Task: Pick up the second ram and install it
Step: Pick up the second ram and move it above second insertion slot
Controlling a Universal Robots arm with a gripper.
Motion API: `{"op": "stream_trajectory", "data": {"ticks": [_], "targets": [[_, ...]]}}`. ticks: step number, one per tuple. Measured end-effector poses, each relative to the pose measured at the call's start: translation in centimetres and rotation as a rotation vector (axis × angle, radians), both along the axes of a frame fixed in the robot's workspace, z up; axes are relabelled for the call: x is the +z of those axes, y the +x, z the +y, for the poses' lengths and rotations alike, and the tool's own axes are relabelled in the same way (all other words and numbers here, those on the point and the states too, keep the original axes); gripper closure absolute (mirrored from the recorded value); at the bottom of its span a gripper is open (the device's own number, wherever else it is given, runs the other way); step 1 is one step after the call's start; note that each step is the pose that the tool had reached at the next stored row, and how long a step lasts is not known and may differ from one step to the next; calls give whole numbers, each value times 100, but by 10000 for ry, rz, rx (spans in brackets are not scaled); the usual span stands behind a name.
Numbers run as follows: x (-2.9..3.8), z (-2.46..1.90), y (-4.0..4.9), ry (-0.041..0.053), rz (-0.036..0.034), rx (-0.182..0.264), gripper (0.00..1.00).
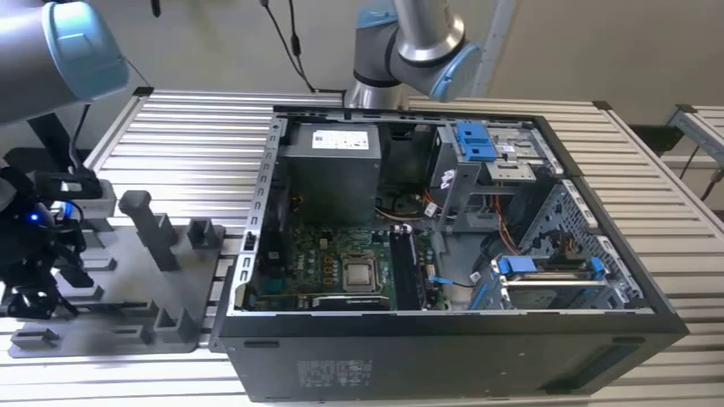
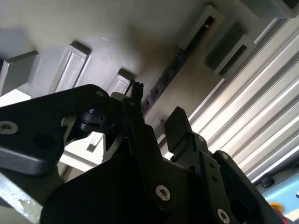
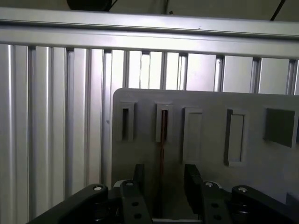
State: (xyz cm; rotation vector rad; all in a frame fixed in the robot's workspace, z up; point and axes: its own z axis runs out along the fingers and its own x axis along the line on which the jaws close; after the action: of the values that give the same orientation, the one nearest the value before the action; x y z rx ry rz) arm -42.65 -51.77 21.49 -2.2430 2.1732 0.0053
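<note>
In the first wrist view the hand (image 3: 164, 175) is open and grips nothing, its fingers (image 3: 192, 179) spread either side of the second ram (image 3: 163, 128), which stands edge-on in a narrow slot of the grey holder plate (image 3: 212, 140) on the slatted counter (image 3: 56, 116). The grasp should go best with the strip centred between the fingers, so they close squarely on its flat faces without tilting it
</note>
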Motion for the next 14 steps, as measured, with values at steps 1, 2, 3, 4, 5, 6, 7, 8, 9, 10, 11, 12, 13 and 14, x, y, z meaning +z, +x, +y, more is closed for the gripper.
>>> {"op": "stream_trajectory", "data": {"ticks": [1, 2, 3, 4, 5, 6, 7, 8, 9, 10, 11, 12, 13, 14], "targets": [[-13, 0, -1, 1, -1, 1, 52], [-23, 0, -1, 0, -1, 1, 52], [-36, 0, -2, 0, 0, 0, 52], [-49, 0, -2, 0, -1, 0, 52], [-62, 0, -3, 1, -1, 1, 52], [-76, 0, -2, 1, -2, 1, 52], [-90, 0, -2, 1, -1, 0, 52], [-104, 0, -2, 0, -1, 0, 52], [-118, 0, -2, 0, 0, 0, 52], [-131, 0, -3, 0, 0, 0, 52], [-143, 0, -3, 1, -1, 0, 52], [-153, 0, -3, 1, -2, 0, 52], [-160, 0, -4, 0, 0, 0, 52], [-168, 0, -5, 0, 0, -1, 52]]}}
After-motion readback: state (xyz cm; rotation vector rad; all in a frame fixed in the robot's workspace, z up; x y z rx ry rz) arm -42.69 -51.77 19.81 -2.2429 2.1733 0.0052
